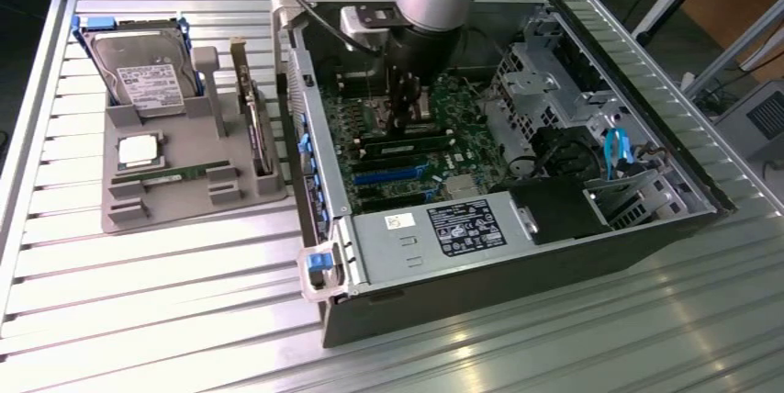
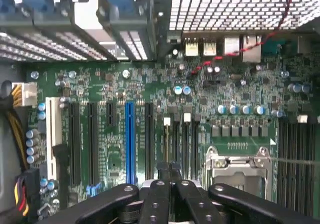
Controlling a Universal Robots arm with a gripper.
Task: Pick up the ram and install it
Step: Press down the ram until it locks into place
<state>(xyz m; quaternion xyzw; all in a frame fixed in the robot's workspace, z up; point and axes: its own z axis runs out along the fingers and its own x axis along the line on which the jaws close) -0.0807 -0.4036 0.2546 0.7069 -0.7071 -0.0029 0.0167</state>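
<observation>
My gripper [image 1: 412,122] reaches down into the open computer case [image 1: 686,218], over the green motherboard [image 2: 235,83]. Its black fingers [image 2: 163,176] are shut together, with nothing visible between them. They hang over the black memory slots [image 2: 186,144] beside the silver processor socket [image 2: 240,159]. A thin pale edge, which may be a ram [image 2: 165,144] standing in the nearest slot, runs under the fingertips; I cannot tell if they touch. Another ram [image 1: 172,175], a narrow green stick, lies flat in the grey holder [image 1: 128,214] on the exterior view's left.
The grey holder also carries a hard drive [image 1: 141,72], a square silver processor chip [image 1: 138,150] and an upright expansion card [image 1: 252,122]. Inside the case are a blue slot [image 2: 130,139], a power supply [image 1: 460,228], a drive cage [image 1: 545,72] and cables [image 1: 619,150].
</observation>
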